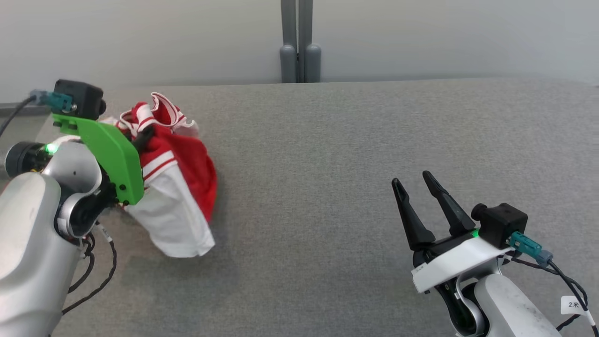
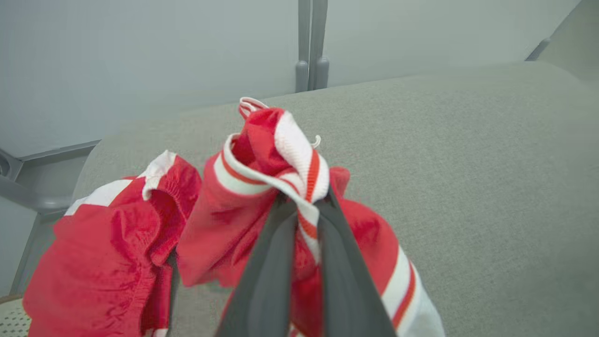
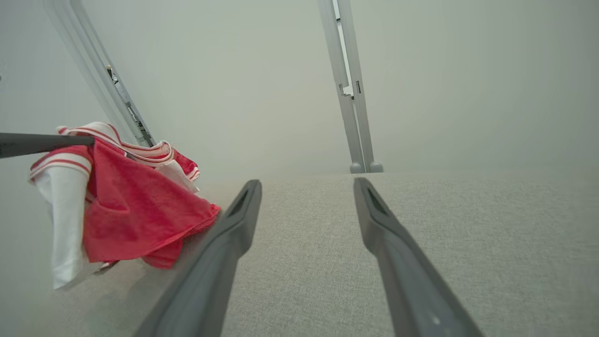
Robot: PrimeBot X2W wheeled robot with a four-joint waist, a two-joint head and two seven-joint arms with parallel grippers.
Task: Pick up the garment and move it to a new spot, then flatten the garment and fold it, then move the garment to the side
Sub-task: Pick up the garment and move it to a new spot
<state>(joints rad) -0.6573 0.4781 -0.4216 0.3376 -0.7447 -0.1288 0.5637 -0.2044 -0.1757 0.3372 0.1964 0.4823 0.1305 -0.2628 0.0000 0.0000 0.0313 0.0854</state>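
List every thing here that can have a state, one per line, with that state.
left gripper: shut on the garment, at its striped trim.
garment: bunched, unfolded, hanging from the left gripper.
other garment: bunched, lying on the table.
right gripper: open, empty, apart from the garment.

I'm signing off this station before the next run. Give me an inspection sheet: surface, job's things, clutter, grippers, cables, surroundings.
Surface: grey fabric-covered table, bare across its middle and right.
Job's things: red and white garment with striped trim, bunched at the table's left end, hanging from the left gripper.
Clutter: another red and white garment at the table's left end.
Grippers: left gripper shut on the garment's striped band; right gripper open, holding nothing.
Cables: black cables hang at both wrists.
Surroundings: pale grey wall; grey twin posts behind the table.
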